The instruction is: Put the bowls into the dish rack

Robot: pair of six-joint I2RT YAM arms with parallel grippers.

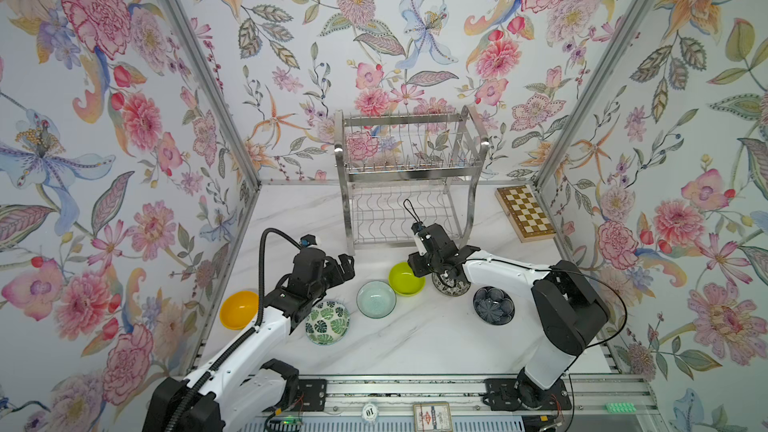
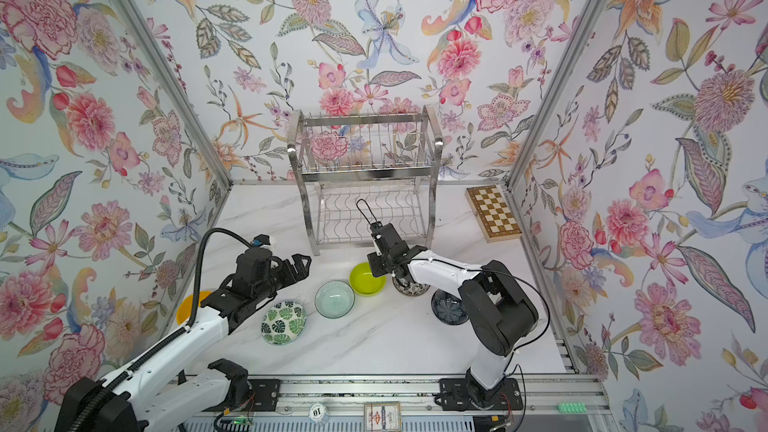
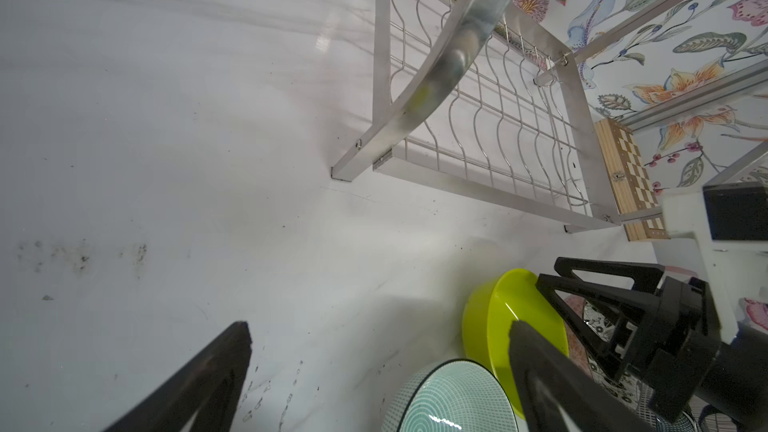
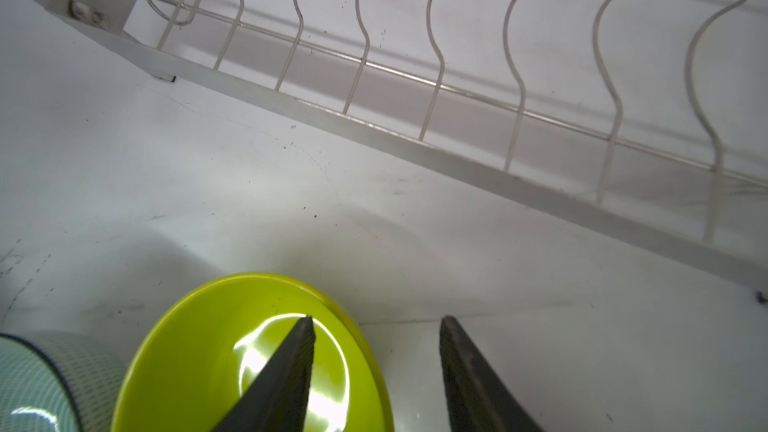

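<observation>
Several bowls sit on the white table in front of the dish rack (image 1: 409,176): orange-yellow (image 1: 239,309), green-leaf (image 1: 327,322), pale aqua (image 1: 376,299), lime (image 1: 406,279), black-white floral (image 1: 451,284) half hidden under the right arm, and dark navy (image 1: 493,305). My right gripper (image 4: 378,320) is low over the lime bowl (image 4: 249,367). One finger is inside the bowl and the other outside its rim, with a gap on both sides. My left gripper (image 3: 380,326) hangs wide open and empty above bare table, left of the aqua bowl (image 3: 453,401).
A wooden chessboard (image 1: 525,213) lies at the back right beside the rack. The rack's lower wavy-wire tier (image 4: 519,89) is just beyond the lime bowl. Floral walls close in the table on three sides.
</observation>
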